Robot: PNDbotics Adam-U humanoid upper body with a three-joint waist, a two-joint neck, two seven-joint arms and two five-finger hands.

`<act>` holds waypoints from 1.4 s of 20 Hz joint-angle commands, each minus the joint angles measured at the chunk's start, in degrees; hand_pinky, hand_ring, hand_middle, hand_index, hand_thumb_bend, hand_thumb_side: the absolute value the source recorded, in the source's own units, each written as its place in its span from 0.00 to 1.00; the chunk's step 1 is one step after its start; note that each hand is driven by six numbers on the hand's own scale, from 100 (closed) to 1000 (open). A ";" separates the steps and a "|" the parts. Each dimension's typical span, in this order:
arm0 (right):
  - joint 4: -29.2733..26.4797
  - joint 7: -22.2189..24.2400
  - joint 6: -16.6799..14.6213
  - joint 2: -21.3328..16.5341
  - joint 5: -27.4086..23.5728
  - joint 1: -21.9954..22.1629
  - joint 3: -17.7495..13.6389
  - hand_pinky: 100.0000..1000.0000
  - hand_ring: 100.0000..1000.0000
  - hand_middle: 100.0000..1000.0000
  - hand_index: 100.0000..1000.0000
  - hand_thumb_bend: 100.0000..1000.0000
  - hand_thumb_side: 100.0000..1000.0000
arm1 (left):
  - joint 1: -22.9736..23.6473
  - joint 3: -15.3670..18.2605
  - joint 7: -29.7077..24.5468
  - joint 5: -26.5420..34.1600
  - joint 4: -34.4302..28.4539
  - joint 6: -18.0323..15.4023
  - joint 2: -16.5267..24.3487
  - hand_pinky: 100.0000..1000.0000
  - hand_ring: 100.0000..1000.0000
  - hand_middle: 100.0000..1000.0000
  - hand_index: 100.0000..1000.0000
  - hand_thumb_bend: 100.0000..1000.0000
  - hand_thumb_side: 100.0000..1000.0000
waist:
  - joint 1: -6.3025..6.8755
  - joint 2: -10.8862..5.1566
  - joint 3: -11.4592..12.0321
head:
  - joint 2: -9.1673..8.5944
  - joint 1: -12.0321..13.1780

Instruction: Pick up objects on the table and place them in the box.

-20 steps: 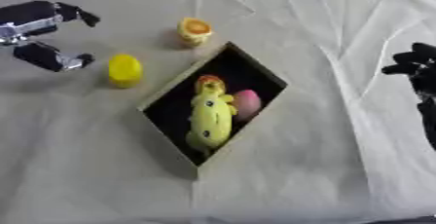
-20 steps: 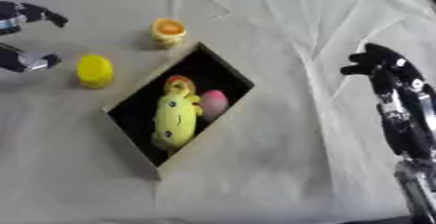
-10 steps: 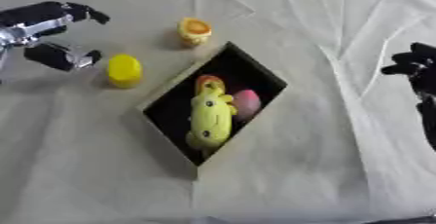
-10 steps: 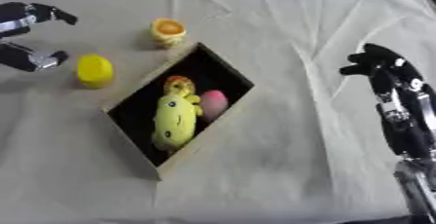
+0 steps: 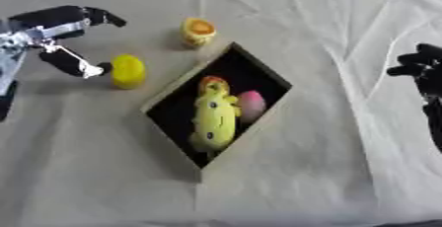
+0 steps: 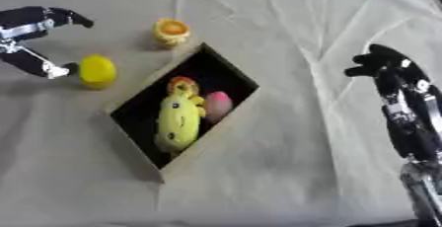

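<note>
Cloth-covered counter (image 5: 328, 137) carries everything; your diamond-set cardboard box (image 5: 276, 79) sits mid-counter, already holding a yellow plush toy (image 5: 214, 118), a pink egg-shaped piece (image 5: 251, 105) and something orange-red behind them. Your left hand (image 5: 62, 33) spreads open near the left edge, thumb tip touching the yellow rounded object (image 5: 128, 70), apparently framing a grasp. Your right hand (image 6: 386, 68), fingers curled on nothing, idles by the right edge. An orange-topped yellow cup (image 5: 198, 31) waits toward the far edge.

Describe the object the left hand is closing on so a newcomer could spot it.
Start at the dark box in the table's middle. Left of it, by the left hand, stands a plain yellow rounded object. The other object outside the box has an orange top.
</note>
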 commanded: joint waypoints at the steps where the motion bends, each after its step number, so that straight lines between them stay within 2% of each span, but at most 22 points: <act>1: -0.81 0.04 0.60 -0.56 -0.52 -0.26 -0.27 1.00 0.67 0.68 0.84 0.00 0.59 | -1.16 -0.17 -6.46 -0.85 -0.81 -6.70 -0.15 1.00 1.00 0.87 0.97 0.25 0.25 | 0.73 -1.21 0.01 | 0.22 0.09; 7: -0.81 0.20 0.78 -0.44 -0.52 -0.32 -0.21 1.00 0.67 0.68 0.84 0.00 0.59 | -1.07 0.02 -6.59 -2.72 0.64 -6.38 -1.69 1.00 1.00 0.86 0.97 0.22 0.19 | 0.68 -1.16 -0.13 | 0.22 0.23; 10: -0.81 0.28 1.09 -0.22 -0.44 -0.45 -0.12 1.00 0.67 0.68 0.84 0.00 0.60 | -0.83 -0.03 -6.99 -2.90 1.04 -6.21 -2.71 0.99 1.00 0.86 0.97 0.17 0.21 | 0.62 -1.04 -0.15 | 0.22 0.26; 13: -0.81 0.20 1.43 -0.01 -0.45 -0.55 -0.13 1.00 0.66 0.68 0.84 0.00 0.60 | -0.67 -0.12 -7.64 -3.43 1.39 -5.85 -3.21 0.99 1.00 0.86 0.97 0.18 0.24 | 0.64 -1.01 -0.12 | 0.22 0.14; 14: -0.81 0.15 1.51 0.02 -0.50 -0.60 -0.12 1.00 0.66 0.68 0.84 0.00 0.60 | -0.58 -0.22 -7.99 -3.94 1.77 -5.69 -3.35 0.99 1.00 0.86 0.97 0.17 0.31 | 0.67 -1.00 -0.12 | 0.22 0.12; 16: -0.81 0.17 1.62 0.02 -0.59 -0.69 -0.09 1.00 0.66 0.68 0.84 0.00 0.60 | -0.39 -0.39 -8.65 -5.37 2.89 -5.45 -3.64 0.98 0.99 0.85 0.96 0.18 0.35 | 0.68 -0.98 -0.15 | 0.22 0.17; 20: -0.81 0.16 1.63 0.10 -0.61 -0.68 -0.19 1.00 0.66 0.68 0.84 0.00 0.60 | 0.00 -0.54 -8.41 -7.94 4.33 -5.61 -4.05 0.96 0.98 0.83 0.94 0.17 0.37 | 0.68 -0.93 -0.15 | 0.22 0.18; 23: -0.81 0.23 1.77 0.21 -0.57 -0.74 -0.14 1.00 0.66 0.68 0.84 0.00 0.60 | 0.15 -0.53 -7.80 -8.22 4.40 -5.77 -4.27 0.93 0.95 0.79 0.90 0.12 0.32 | 0.62 -0.86 -0.08 | 0.22 0.19; 24: -0.81 0.28 1.86 0.26 -0.53 -0.75 -0.11 1.00 0.66 0.68 0.84 0.00 0.60 | 0.23 -0.52 -7.54 -8.02 4.24 -5.66 -4.30 0.92 0.94 0.78 0.89 0.10 0.25 | 0.59 -0.85 -0.06 | 0.22 0.17; 27: -0.81 0.41 2.12 0.46 -0.27 -0.69 0.01 1.00 0.66 0.68 0.84 0.00 0.60 | 0.55 -0.70 -7.51 -6.26 2.89 -5.34 -4.20 0.89 0.90 0.74 0.85 0.02 0.15 | 0.54 -0.86 0.00 | 0.22 0.04; 28: -0.81 0.44 2.19 0.51 -0.18 -0.66 0.06 1.00 0.66 0.68 0.84 0.00 0.60 | 0.66 -0.75 -7.77 -5.40 2.17 -5.12 -4.12 0.88 0.89 0.72 0.83 0.00 0.06 | 0.52 -0.88 0.03 | 0.22 0.00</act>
